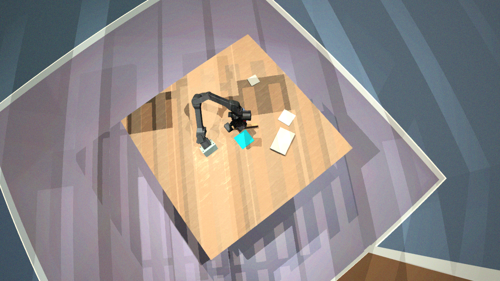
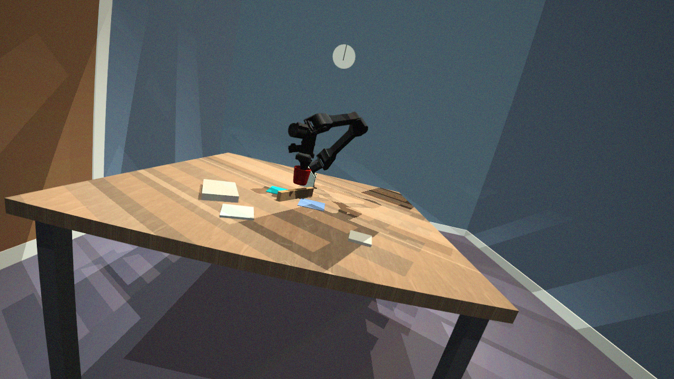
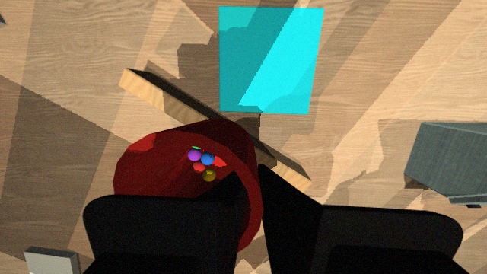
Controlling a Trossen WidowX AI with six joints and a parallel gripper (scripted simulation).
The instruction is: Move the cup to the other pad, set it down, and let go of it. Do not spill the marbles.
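Note:
A red cup [image 2: 301, 175] [image 3: 152, 160] hangs in the air, near upright, above the wooden bar. Several marbles [image 3: 202, 161] lie inside it. My gripper [image 2: 304, 166] [image 3: 253, 170] is shut on the cup's wall, one finger inside and one outside. The cyan pad [image 1: 243, 139] [image 2: 276, 189] [image 3: 270, 61] lies flat on the table, just beyond the bar, with nothing on it. The blue pad [image 2: 311, 204] lies on the bar's other side and is bare; the arm hides it in the top view.
The low wooden bar [image 2: 295, 193] [image 3: 160, 95] stands between the two pads, under the cup. A thick pale block [image 1: 282, 141] [image 2: 219, 189], a thin white slab [image 1: 286, 117] [image 2: 237, 211] and a small pale block [image 1: 253, 80] [image 2: 360, 237] lie farther off on the table.

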